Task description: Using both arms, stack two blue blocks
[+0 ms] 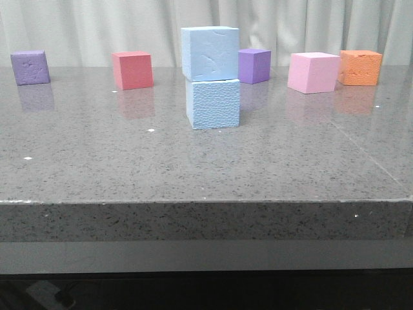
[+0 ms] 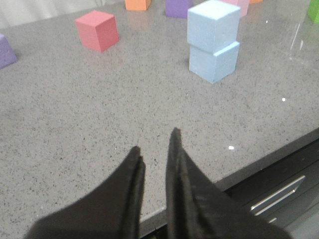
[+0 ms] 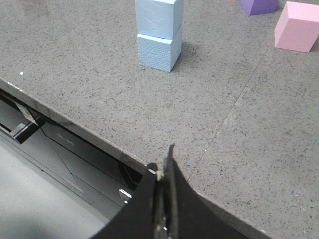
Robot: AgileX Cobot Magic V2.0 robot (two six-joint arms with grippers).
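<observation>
Front view: upper blue block (image 1: 210, 53) stacked on lower blue block (image 1: 213, 103), worktop (image 1: 193, 168) centre; red cube (image 1: 132, 70) at 10 o'clock, purple cube (image 1: 254, 65) at 1 o'clock of stack

Left wrist view: left fingers (image 2: 135, 162) slightly apart, empty, over worktop edge

Right wrist view: right fingers (image 3: 171, 159) pressed together, empty, stack well apart

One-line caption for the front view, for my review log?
Two blue blocks stacked mid-table, upper blue block on lower blue block, other cubes behind; no arms in view.
</observation>
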